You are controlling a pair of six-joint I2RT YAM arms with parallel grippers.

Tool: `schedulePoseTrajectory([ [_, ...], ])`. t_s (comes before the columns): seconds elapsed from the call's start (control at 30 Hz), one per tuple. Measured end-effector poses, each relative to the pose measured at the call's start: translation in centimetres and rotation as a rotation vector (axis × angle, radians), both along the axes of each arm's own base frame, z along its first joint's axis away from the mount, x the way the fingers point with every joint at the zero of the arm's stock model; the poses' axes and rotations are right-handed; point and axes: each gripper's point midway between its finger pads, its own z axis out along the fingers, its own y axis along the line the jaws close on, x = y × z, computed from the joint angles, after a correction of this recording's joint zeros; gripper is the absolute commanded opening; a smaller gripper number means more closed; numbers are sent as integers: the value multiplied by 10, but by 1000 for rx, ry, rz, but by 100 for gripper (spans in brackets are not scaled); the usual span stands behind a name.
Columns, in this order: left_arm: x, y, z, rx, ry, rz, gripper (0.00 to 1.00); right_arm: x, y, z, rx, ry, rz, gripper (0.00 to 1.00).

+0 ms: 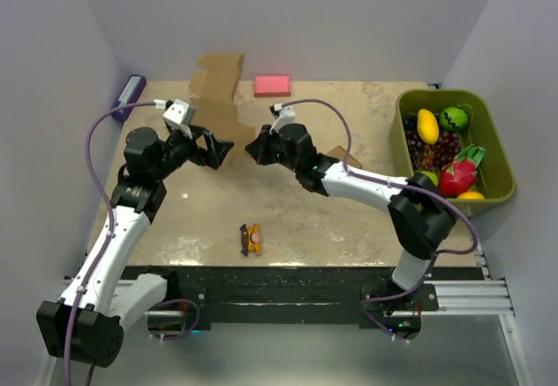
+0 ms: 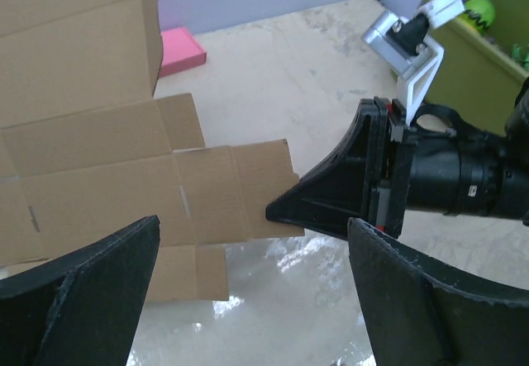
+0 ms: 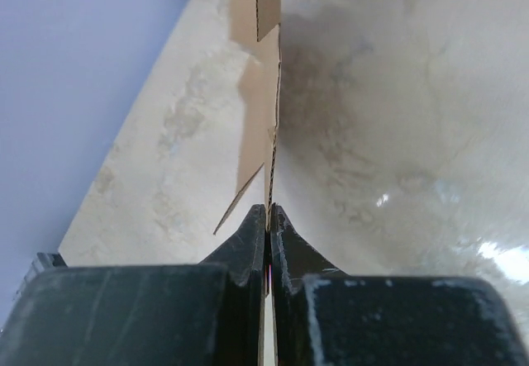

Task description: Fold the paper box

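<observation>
1. Top view: the paper box (image 1: 218,77) is a flat brown cut-out sheet at the far side of the table (image 1: 349,220), left of centre. Its far flap stands up against the back wall, just left of a pink block (image 1: 272,85).
2. Top view: the left gripper (image 1: 225,152) and right gripper (image 1: 253,149) face each other nearly tip to tip at the sheet's near edge. The arms cover the contact, so the grip is hard to confirm here.
3. Top view: a green bin (image 1: 490,133) of toy fruit sits at the right edge, a small orange toy (image 1: 252,239) lies front-centre and a purple object (image 1: 131,90) sits in the far-left corner.
4. Left wrist: the left gripper (image 2: 252,234) is spread wide with nothing clamped. The fingers (image 2: 83,292) frame the sheet's near-right panels, and the paper box (image 2: 99,168) is held up off the table with its back panel raised.
5. Left wrist: the right gripper (image 2: 285,205) comes in from the right, tips together on the sheet's right end panel.
6. Right wrist: the right gripper (image 3: 269,217) has its jaws pressed together, pinching the cardboard. The paper box (image 3: 266,110) shows edge-on as a thin strip running away from the tips.
</observation>
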Motion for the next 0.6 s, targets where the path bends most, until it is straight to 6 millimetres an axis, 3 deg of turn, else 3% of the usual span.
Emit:
schedulePoseTrajectory([
  [0.1, -1, -10, 39, -27, -74, -61, 100, 4, -15, 50, -17, -86, 13, 0],
  [0.2, -2, -23, 102, -67, -204, -142, 100, 5, -38, 101, -39, -175, 12, 0],
  [0.33, -11, -40, 159, -98, -323, -271, 98, -6, -63, 150, -85, -267, 22, 0],
  [0.4, -11, -49, 170, -103, -343, -330, 98, -17, -73, 170, -119, -304, 36, 0],
  [0.47, -8, -56, 168, -100, -327, -356, 98, -27, -84, 181, -160, -324, 50, 0],
  [0.6, -10, -77, 147, -68, -256, -423, 100, -45, -103, 179, -256, -314, 85, 0],
])
